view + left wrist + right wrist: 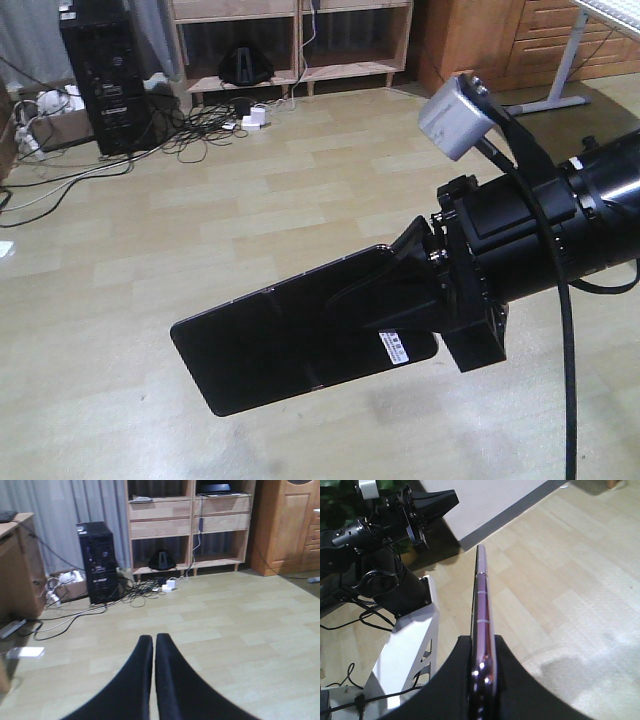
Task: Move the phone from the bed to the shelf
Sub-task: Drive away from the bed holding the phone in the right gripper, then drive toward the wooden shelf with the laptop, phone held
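The phone [270, 350] is pinched in the right gripper [372, 280], above the floor [200, 200].
Its stickered end sits between the clenched jaws; the left gripper [153, 641] has its fingers pressed together.

Pale plank floor [300, 180], grey curtains [65, 510]

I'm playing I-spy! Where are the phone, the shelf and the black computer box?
phone [270, 345]: front view, its glossy black face.
shelf [160, 527]: left wrist view, a pale wooden panel.
computer box [97, 562]: left wrist view, its black front.
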